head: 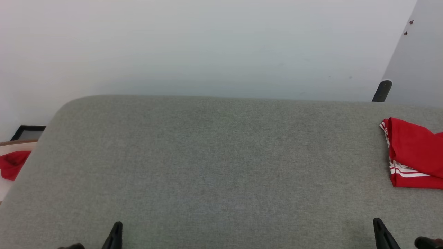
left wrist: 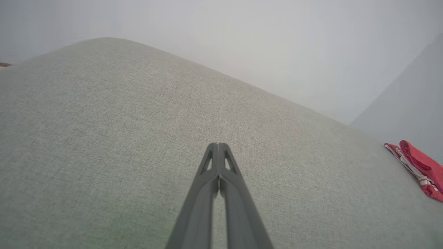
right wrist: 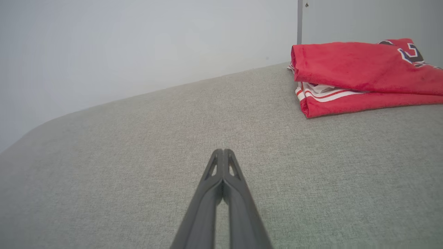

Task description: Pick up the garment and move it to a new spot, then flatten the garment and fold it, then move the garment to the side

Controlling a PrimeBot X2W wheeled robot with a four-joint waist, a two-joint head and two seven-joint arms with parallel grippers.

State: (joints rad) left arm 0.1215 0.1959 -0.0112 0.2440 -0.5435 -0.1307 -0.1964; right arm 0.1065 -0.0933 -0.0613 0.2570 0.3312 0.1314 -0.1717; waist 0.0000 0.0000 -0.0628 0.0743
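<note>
- Head view: we see a grey cushion with a rounded far-left corner, and a pale wall behind it.
- The garment lies folded at the cushion's right edge, a little nearer the far edge than the near one. It is cut off by the frame on the right. A red layer lies on top, with white-and-red stripes showing along its left side.
- The left gripper rises at the near edge, left of centre, as one dark point above bare fabric.
- The right gripper rises at the near edge on the right, nearer to us than the garment and well apart from it.
- Off the cushion's left edge a smaller red cloth lies on a pale surface, with a black frame just beyond it.
- A dark post stands past the far edge, against a grey panel.
- Left wrist view: the left gripper has its fingers pressed together at the tips with nothing between them. It points over bare cushion. The garment lies far off at the right edge.
- Right wrist view: the right gripper also has its fingers together and empty over the cushion.
- The garment lies ahead and to the right, not touched. Its striped layers are tucked under the red top fold, and a dark print shows near its far end.
</note>
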